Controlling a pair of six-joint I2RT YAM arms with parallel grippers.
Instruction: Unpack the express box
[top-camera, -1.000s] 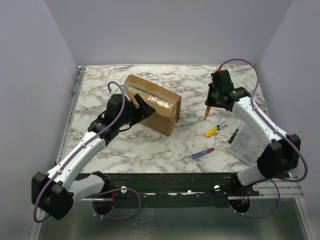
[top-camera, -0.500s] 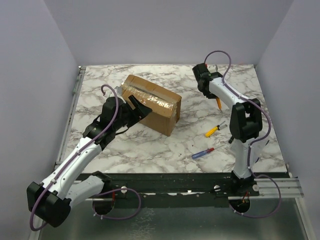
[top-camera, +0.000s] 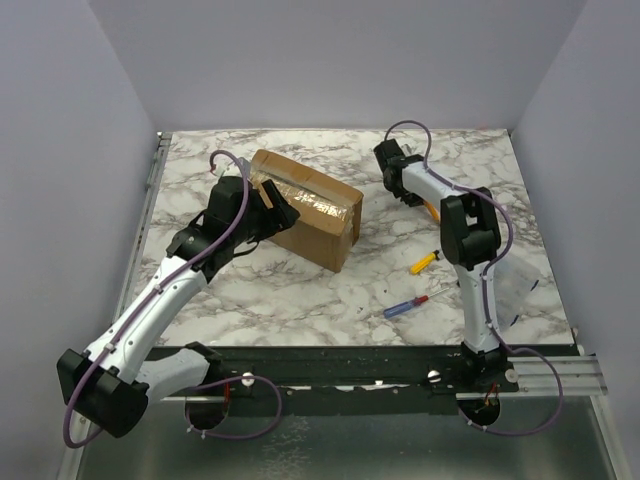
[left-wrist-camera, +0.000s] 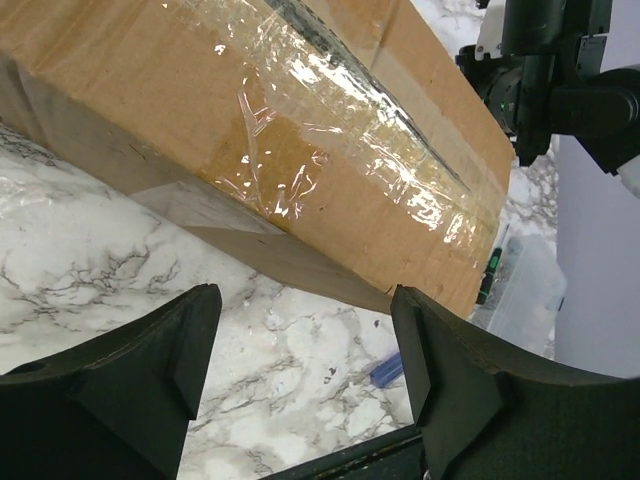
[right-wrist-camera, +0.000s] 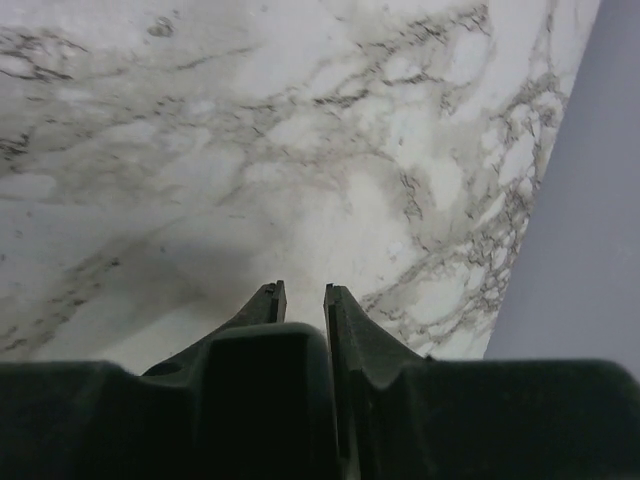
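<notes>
the express box (top-camera: 305, 208) lies taped shut on the marble desk (top-camera: 300, 290), one arm on either side of it; the left hand (left-wrist-camera: 300, 300) is just beside the box's left end, jaws wide apart, gripping nothing; the right hand (right-wrist-camera: 304, 290), right of the box, is closed to a thin slit with the orange tool in it

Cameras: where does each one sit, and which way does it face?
Top external: above and behind the bases, looking down on the table, the express box and both arms.
Left wrist: on the left arm, facing the box's taped side; left gripper fingers spread at the bottom.
Right wrist: on the right arm, facing bare table and wall; right gripper fingers close together.
Shared: top and left wrist both show the box.
</notes>
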